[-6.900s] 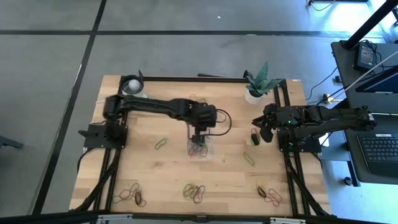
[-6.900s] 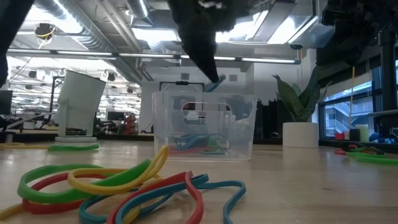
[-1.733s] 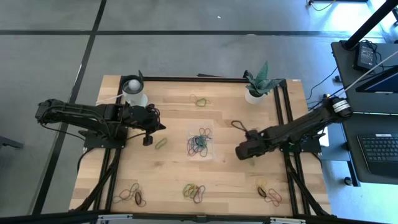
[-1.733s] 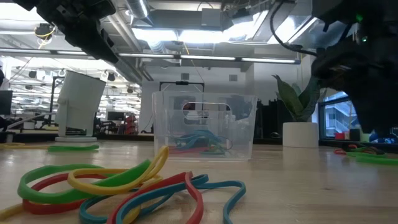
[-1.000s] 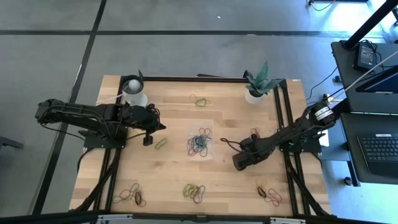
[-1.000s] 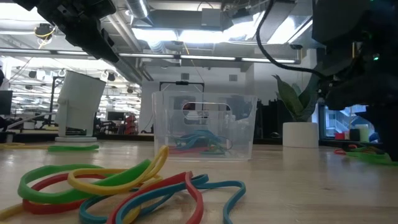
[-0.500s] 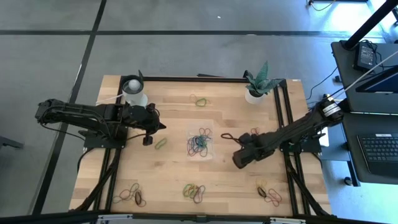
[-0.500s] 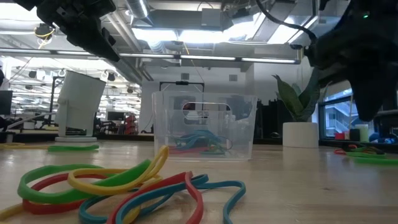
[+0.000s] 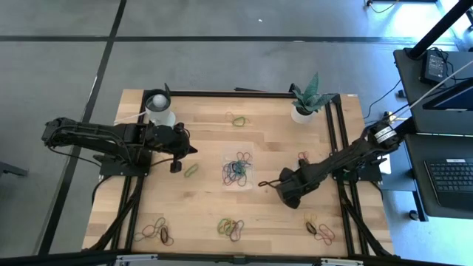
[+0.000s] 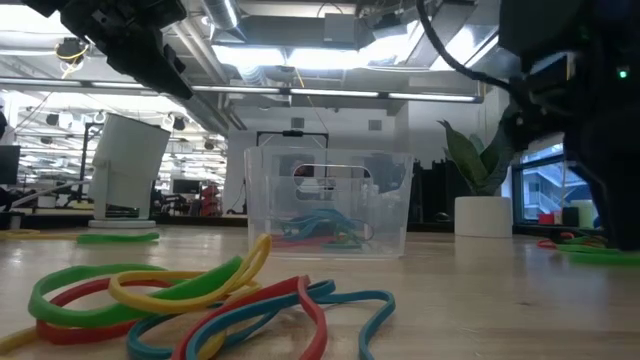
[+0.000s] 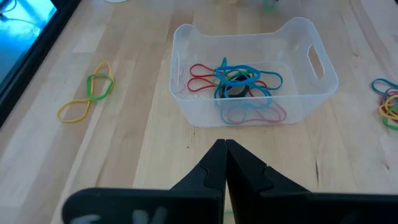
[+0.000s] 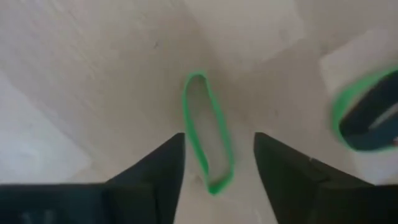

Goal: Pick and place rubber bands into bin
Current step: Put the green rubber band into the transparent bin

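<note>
The right gripper (image 12: 219, 158) stands with its fingers spread apart, holding nothing; a green rubber band (image 12: 208, 132) lies flat on the wooden table (image 9: 207, 207) between them, its near end right at the fingertips. A second green band (image 12: 365, 112) lies just off to one side. In the high view this gripper (image 9: 284, 191) hangs low over the table, with the clear bin (image 9: 238, 168) near it toward the table's middle, holding blue, red and green bands. Farther off, past the bin, the left gripper (image 11: 224, 148) waits with fingers pressed together, empty, the bin (image 11: 255, 71) just ahead of it.
</note>
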